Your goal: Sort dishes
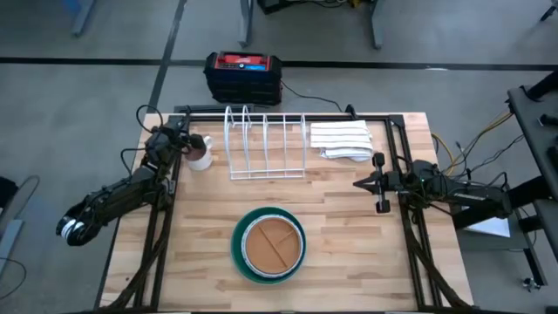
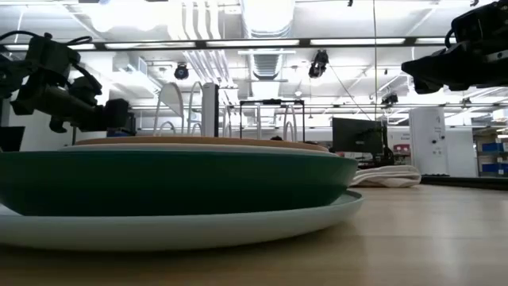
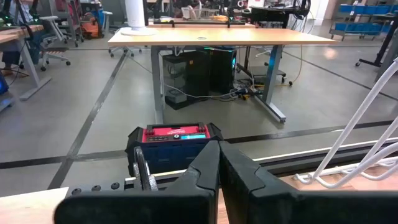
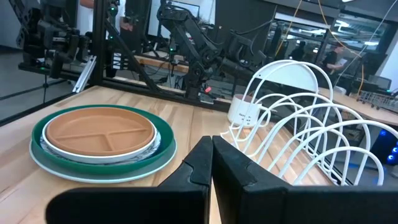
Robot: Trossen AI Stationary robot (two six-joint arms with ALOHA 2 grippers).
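Observation:
The dishes (image 1: 268,245) sit stacked on the table's near middle: a small brown divided plate (image 4: 101,131) on top, paler plates under it, a dark green one (image 2: 175,179) and a pale mint one (image 2: 182,229) at the bottom. My left gripper (image 1: 180,133) is shut at the far left, above the table beside a small mug (image 1: 200,153). My right gripper (image 1: 359,184) is shut at the right side, pointing toward the table's left, well clear of the stack.
A white wire dish rack (image 1: 266,142) stands at the far middle. A folded white striped cloth (image 1: 342,139) lies to its right. A red and black box (image 1: 243,75) sits on the floor beyond the far edge. Bare wood surrounds the stack.

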